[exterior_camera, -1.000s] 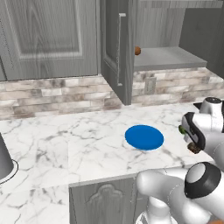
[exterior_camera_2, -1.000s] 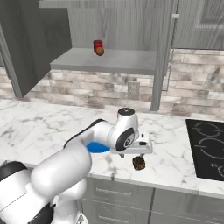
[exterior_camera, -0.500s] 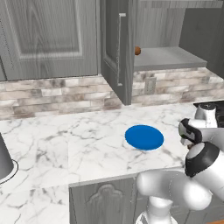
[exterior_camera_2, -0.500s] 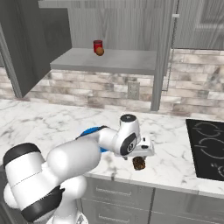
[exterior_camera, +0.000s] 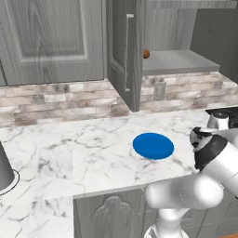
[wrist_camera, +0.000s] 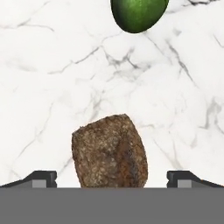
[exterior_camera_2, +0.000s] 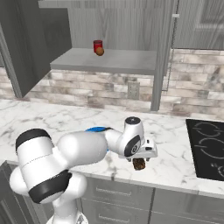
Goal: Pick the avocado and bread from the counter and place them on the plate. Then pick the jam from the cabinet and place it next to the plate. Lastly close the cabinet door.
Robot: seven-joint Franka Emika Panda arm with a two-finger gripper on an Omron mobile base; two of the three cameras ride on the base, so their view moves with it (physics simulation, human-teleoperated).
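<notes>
In the hand view we see our pincer [wrist_camera: 112,178] with its two dark tips spread wide apart, one on each side of the rough dark brown lump of bread [wrist_camera: 110,151], which lies on the white grey-veined marble desk [wrist_camera: 52,78]; neither tip touches it. Beyond the bread lies the rounded green avocado [wrist_camera: 138,14] (cut off by the picture's edge). From the right base view, the pincer [exterior_camera_2: 141,160] hangs just over the bread [exterior_camera_2: 139,164] near the desk's front edge. The flat bright blue round plate [exterior_camera: 153,145] is bare. The small red jam jar [exterior_camera_2: 97,46] stands on the shelf of the open grey wood-grain cabinet [exterior_camera_2: 105,61], beside an orange-brown ball [exterior_camera_2: 100,51].
</notes>
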